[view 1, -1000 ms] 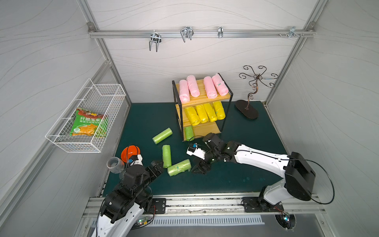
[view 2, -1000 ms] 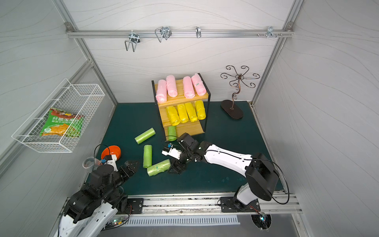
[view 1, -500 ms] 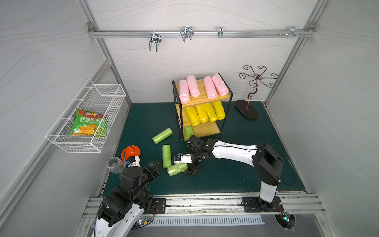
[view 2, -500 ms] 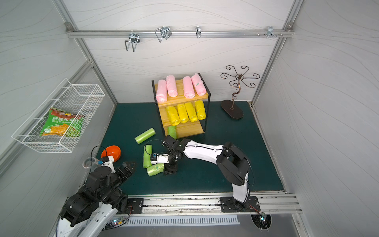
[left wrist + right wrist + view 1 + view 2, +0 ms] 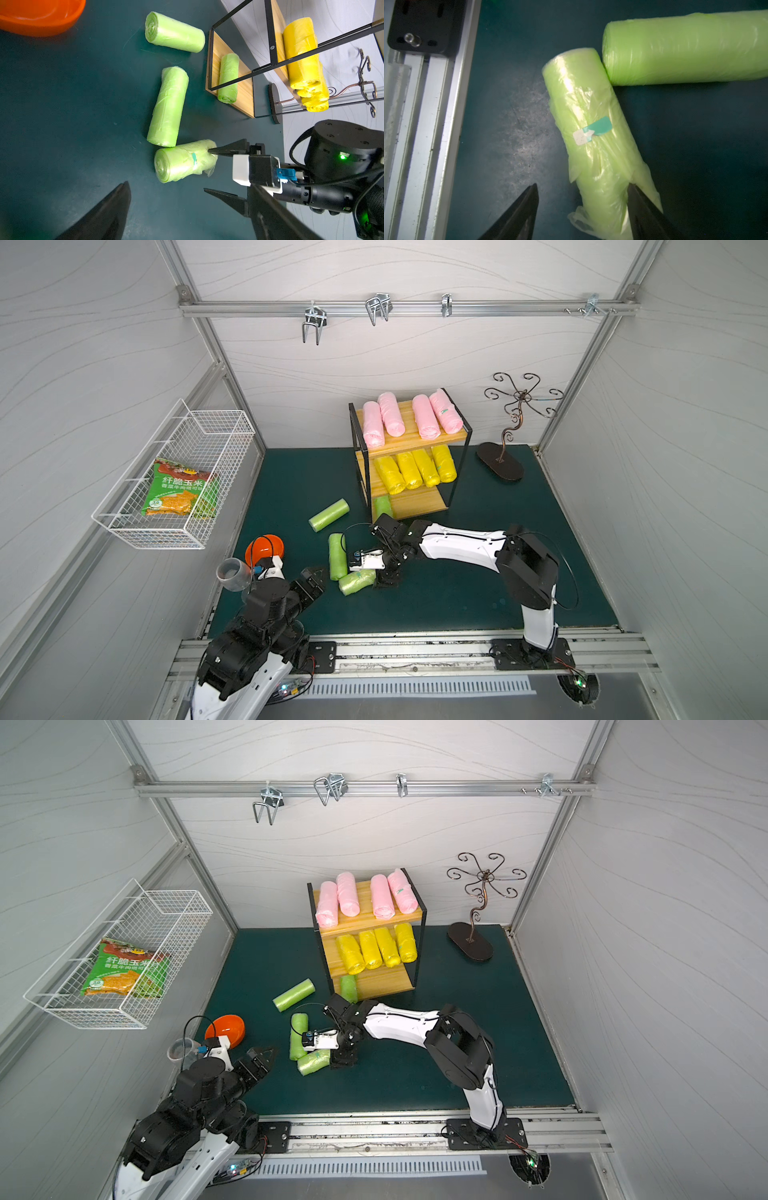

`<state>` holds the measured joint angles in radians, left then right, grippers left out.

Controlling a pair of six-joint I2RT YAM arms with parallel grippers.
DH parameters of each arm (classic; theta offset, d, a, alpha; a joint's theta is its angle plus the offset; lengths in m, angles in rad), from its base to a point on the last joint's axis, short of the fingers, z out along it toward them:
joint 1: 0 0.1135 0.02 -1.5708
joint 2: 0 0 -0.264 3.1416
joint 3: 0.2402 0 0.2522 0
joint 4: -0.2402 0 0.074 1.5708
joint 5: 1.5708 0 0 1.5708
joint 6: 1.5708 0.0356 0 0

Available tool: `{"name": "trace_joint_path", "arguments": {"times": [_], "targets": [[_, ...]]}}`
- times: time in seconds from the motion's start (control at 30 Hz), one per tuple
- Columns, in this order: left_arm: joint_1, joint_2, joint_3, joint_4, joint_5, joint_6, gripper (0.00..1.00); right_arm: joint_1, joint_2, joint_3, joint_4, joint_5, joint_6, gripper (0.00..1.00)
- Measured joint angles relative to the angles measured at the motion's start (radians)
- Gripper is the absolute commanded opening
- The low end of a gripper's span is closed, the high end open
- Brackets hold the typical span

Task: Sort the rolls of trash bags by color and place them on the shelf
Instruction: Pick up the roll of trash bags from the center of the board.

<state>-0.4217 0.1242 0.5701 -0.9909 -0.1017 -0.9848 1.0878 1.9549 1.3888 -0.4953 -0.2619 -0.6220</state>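
Pale wall panels (image 5: 415, 364), wavy grain, even flat light. Aluminium rail (image 5: 519, 307) with metal hooks (image 5: 377, 310) across upper frame. Dark green surface (image 5: 457, 605). White wire basket (image 5: 216, 435) mid-left; bronze scrolled stand (image 5: 498, 462) right of centre.

Glossy, crinkled plastic wraps the green roll (image 5: 583, 93); the shelf (image 5: 419, 502) is smooth wood framed in matt black metal.

Snack bag (image 5: 180, 489) in wire basket (image 5: 216, 435): "纤脆玉米"; smaller print beneath unclear.
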Motion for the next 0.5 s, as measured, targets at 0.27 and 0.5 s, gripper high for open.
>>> {"name": "trace_joint_path", "arguments": {"times": [0.27, 0.5], "targets": [[0.0, 0.0, 0.0, 0.0, 0.0, -0.004, 0.93, 0.022, 0.0, 0.014, -0.022, 0.115, -0.083, 0.77], [0.0, 0.0, 0.0, 0.0, 0.0, -0.006, 0.93, 0.034, 0.0, 0.016, -0.034, 0.195, -0.139, 0.79]]}}
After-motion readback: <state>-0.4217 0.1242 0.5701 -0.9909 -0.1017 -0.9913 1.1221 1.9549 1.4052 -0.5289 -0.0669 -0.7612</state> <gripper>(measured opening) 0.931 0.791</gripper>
